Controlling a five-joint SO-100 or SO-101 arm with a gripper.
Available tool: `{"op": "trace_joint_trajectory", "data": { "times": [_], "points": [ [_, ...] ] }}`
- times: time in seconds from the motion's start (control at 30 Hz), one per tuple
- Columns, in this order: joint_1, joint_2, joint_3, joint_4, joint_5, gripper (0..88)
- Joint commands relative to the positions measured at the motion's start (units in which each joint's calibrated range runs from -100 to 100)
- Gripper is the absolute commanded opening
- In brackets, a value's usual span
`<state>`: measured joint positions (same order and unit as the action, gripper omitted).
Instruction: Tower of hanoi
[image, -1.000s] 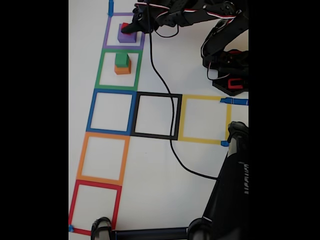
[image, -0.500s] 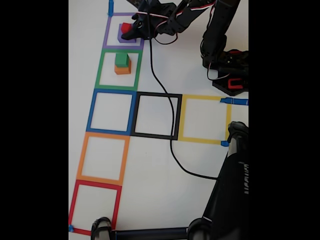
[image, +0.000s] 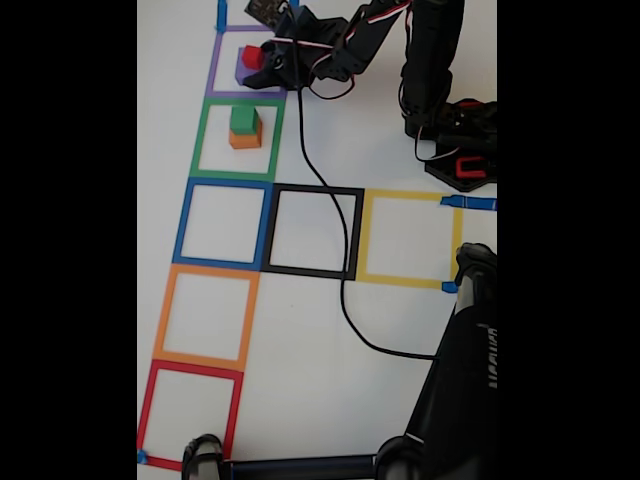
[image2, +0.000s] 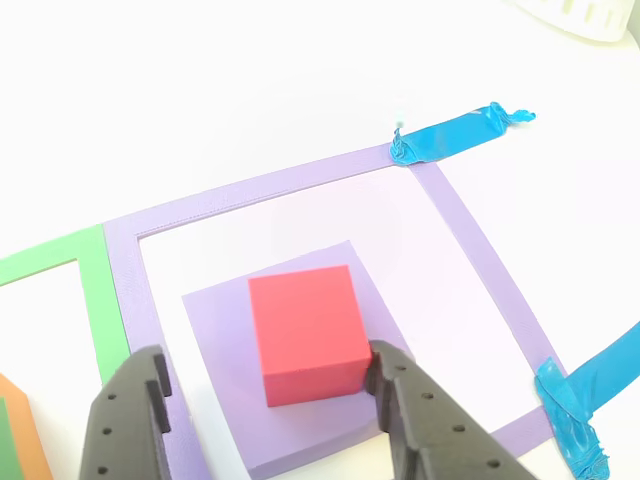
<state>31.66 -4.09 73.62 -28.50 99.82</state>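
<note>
Fingers: two dark grey perforated plastic fingers (image2: 262, 415) stand apart at the bottom of the other view, one on each side of the small red cube; the right finger (image2: 420, 420) touches or nearly touches the cube's lower right corner, the left one is clear of it. In the fixed view the fingers (image: 262, 66) sit at the purple cube's right edge.
Small red cube (image2: 308, 333): sits on top of the purple cube, toward its upper right part in the other view; seen in the fixed view at (image: 251, 56).
Large flat-topped purple cube (image2: 225, 330): rests on the white bench (image2: 250, 90) inside the purple tape square outline (image2: 470, 235); in the fixed view at (image: 240, 72).
Blue tape tabs: one crumpled strip (image2: 455, 135) at the far right corner of the purple outline, another (image2: 590, 395) at the near right corner.
Green tape square outline (image: 237, 140): joins the purple outline's side; in the fixed view it lies just below the purple one.
Green cube (image: 243, 118): stacked on the orange cube (image: 244, 138), both inside the green outline.
Arm: black jointed arm (image: 400, 40) reaches from its base (image: 458, 150) at the right toward the purple square.
Black cable (image: 320, 180): trails down across the black tape square outline (image: 312, 232).
</note>
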Motion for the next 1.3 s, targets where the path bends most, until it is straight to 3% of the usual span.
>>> {"op": "trace_joint_trajectory", "data": {
  "times": [0.0,0.5,0.83,1.03,1.27],
  "points": [
    [-1.0,0.3,-3.2,-1.5,0.2,18.1],
    [-1.8,1.3,-4.5,-1.6,0.2,5.0],
    [-2.5,-0.4,-4.5,-0.7,0.2,3.1],
    [-4.6,-11.4,-5.5,12.2,0.2,2.9],
    [-6.2,-30.1,-13.1,44.6,0.2,2.6]
  ]
}}
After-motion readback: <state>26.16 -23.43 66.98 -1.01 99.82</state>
